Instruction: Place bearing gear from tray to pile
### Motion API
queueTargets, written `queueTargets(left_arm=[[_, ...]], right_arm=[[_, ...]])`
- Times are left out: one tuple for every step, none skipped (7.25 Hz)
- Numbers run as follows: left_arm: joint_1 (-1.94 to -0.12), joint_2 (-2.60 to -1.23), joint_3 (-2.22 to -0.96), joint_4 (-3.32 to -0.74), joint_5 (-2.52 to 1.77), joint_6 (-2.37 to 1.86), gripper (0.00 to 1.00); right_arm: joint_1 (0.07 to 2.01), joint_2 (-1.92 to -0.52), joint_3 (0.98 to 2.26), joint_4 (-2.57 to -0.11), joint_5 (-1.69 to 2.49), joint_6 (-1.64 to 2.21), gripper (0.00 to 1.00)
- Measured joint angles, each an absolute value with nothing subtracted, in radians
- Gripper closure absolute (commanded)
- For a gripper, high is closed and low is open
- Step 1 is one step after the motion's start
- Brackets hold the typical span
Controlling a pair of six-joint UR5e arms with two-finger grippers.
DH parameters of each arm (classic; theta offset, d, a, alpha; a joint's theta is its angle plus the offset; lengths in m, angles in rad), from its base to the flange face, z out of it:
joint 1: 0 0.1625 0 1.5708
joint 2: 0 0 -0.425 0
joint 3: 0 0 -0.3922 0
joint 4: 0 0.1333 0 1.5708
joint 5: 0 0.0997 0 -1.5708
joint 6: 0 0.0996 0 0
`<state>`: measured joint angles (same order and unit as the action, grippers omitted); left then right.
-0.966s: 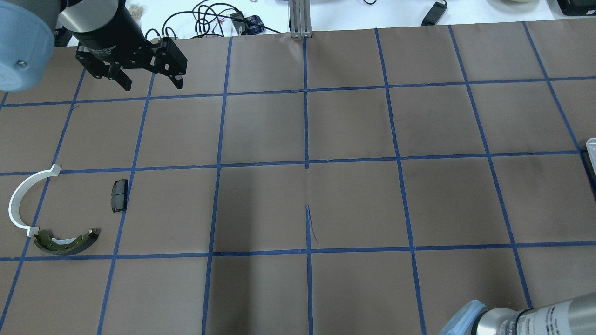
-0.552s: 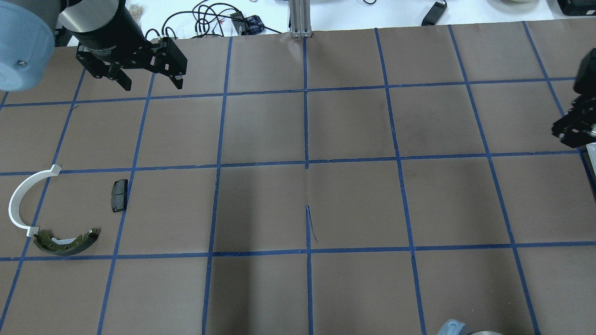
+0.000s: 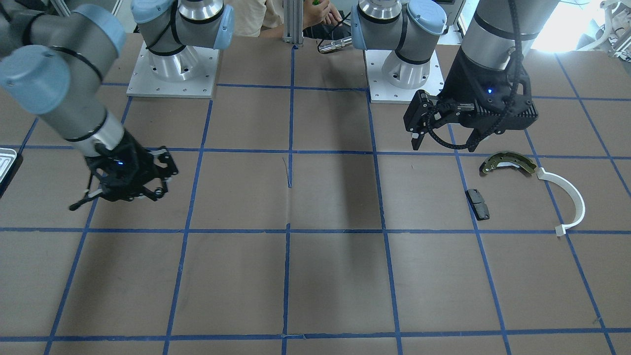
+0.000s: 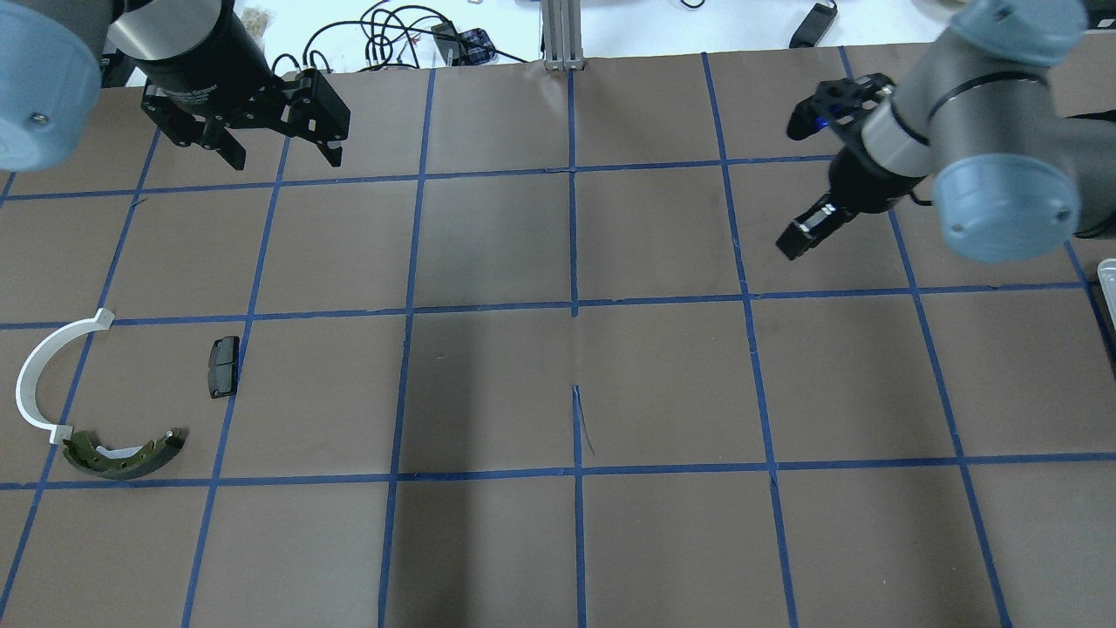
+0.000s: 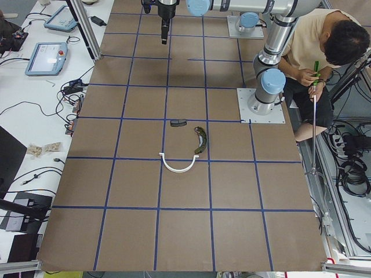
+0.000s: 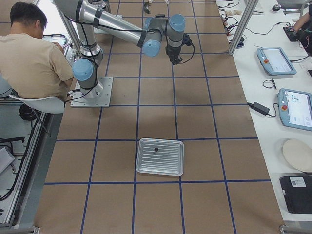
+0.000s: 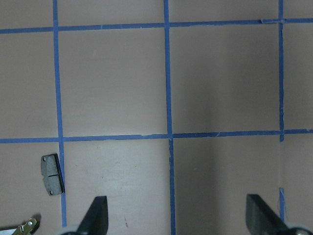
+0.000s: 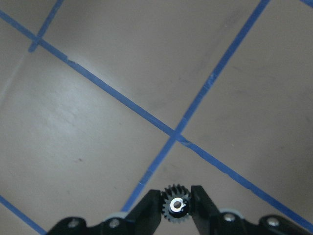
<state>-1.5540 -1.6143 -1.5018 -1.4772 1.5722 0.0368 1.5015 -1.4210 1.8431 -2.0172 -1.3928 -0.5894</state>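
- While the right gripper (image 8: 176, 194) hangs above the brown table (image 4: 488, 384), its two fingers are pinched tight on the small black gear (image 8: 176, 207), whose teeth poke out between them.
- That gear is up in the air over a crossing of blue tape lines (image 8: 171, 132), on the robot's right half of the table.
- Off at the right end sits the tray (image 6: 146, 169), well apart from the gripper, with one small dark part (image 6: 155, 149) lying on it.
- Far across on the left lies the pile: a curved metal shoe (image 4: 122, 455), a white arc (image 4: 35, 375) and a black pad (image 4: 223, 366). The shoe's end is just beside the arc's end.
- Up at the far left, the left gripper (image 7: 178, 215) hovers with its fingers spread wide and nothing between them.
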Motion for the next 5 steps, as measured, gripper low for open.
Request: queueTargets(left_arm=[[-1.554, -1.614, -1.502, -1.477, 1.572, 0.037, 0.00], [-1.555, -1.614, -1.502, -1.477, 1.572, 0.037, 0.00], [-1.555, -1.614, -1.502, -1.477, 1.572, 0.038, 0.00], [-1.555, -1.615, -1.501, -1.477, 1.575, 0.039, 0.00], [-1.553, -1.615, -1.500, -1.478, 1.579, 0.039, 0.00]], right_arm=[[1.616, -1.368, 1.842, -2.110, -1.393, -0.344, 0.95], [1.719, -1.300, 1.841, -2.239, -1.392, -0.101, 0.95], [1.807, -1.228, 1.838, -2.367, -1.395, 0.098, 0.92], [1.879, -1.169, 1.835, -2.471, -1.403, 0.236, 0.84], [1.920, -1.140, 1.836, -2.526, -1.407, 0.312, 0.74]])
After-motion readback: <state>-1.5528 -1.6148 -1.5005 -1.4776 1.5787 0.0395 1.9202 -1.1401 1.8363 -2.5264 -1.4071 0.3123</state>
